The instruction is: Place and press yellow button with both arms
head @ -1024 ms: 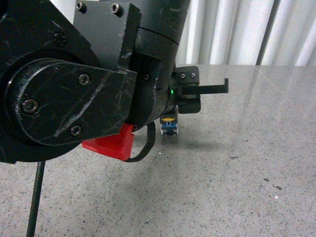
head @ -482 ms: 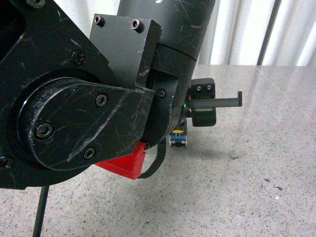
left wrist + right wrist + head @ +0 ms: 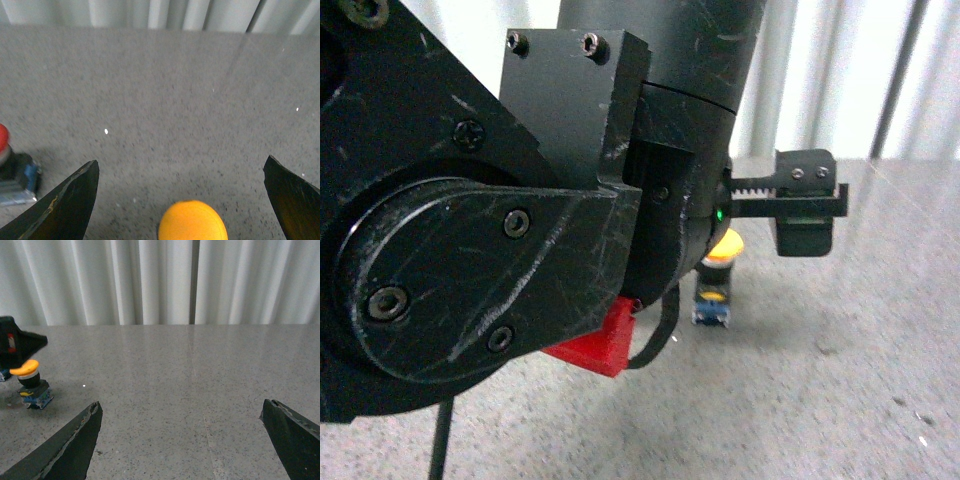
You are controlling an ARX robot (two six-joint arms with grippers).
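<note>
Yellow button [image 3: 717, 285]: stands upright on the worktop [image 3: 820, 400], just beyond the left arm [image 3: 470, 260]; nothing grips it.
Left fingers [image 3: 65, 205]: spread wide and empty; the yellow cap lies between them in the wrist view, touching neither.
Right fingers [image 3: 295, 440]: spread wide too, holding nothing, well apart from the button.
Red button [image 3: 17, 172]: on the same worktop, near the yellow one, untouched.
Done: the placing looks finished, since the button rests on its own base, free of both arms.
Left: the press. No finger is on the cap; I judge one arm must steady the body while the other pushes down.
Progress: about halfway, by my reading.
</note>
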